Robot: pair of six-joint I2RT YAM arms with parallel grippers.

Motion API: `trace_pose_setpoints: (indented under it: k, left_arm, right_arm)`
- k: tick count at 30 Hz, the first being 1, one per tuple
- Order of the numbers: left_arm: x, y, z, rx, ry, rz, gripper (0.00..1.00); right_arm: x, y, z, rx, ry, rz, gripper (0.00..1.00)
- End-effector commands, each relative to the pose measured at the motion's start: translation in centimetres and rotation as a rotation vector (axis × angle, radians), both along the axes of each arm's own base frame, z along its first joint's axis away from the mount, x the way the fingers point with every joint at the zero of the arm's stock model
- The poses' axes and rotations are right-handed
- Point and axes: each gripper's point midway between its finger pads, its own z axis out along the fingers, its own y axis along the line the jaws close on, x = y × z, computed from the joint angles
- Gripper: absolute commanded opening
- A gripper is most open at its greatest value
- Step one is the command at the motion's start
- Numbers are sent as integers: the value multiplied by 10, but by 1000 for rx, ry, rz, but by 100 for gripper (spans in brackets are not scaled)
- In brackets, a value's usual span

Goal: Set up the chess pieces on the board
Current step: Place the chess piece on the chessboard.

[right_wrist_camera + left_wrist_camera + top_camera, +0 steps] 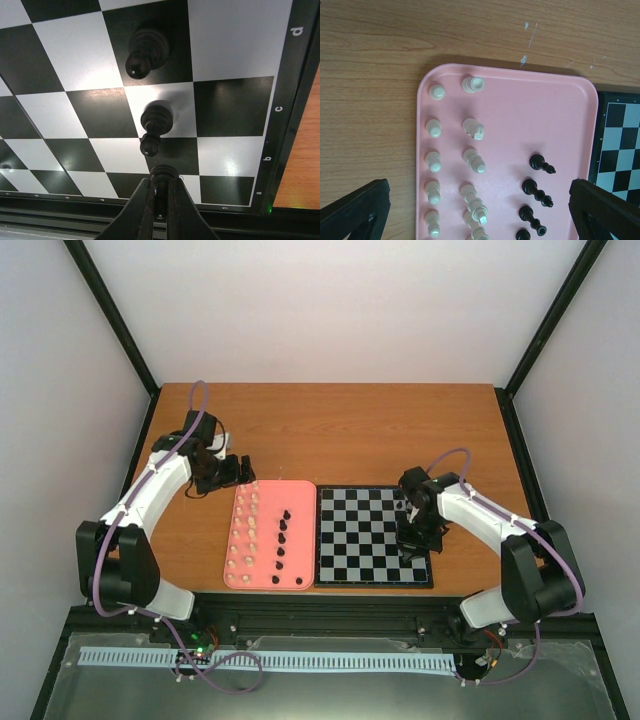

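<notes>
Top view: a flat black-and-white checked chessboard point(350, 540) lies just beside a pink plastic tray point(300, 540).

Left wrist view: the left gripper point(479, 186) gapes wide above cream chess pieces point(434, 162) and black chess pieces point(536, 190) on the tray.

Right wrist view: the right gripper point(160, 200) is clamped on a small black pawn point(164, 174) at the board's edge, with two standing black pawns point(155, 122) on the squares beyond.

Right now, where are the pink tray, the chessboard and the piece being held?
pink tray point(530, 115): left wrist view, bare floor
chessboard point(240, 40): right wrist view, white square
held piece point(164, 174): right wrist view, rounded top
</notes>
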Motion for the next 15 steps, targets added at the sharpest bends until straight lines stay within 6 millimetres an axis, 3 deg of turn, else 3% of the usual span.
trace_pose_setpoints:
  k: [1, 15]
  left_arm:
    - [9, -3, 5, -9, -25, 5, 100]
    - [9, -3, 2, -8, -17, 5, 100]
  right_arm:
    - [1, -4, -5, -10, 4, 4, 4]
    - [2, -10, -10, -34, 14, 1, 12]
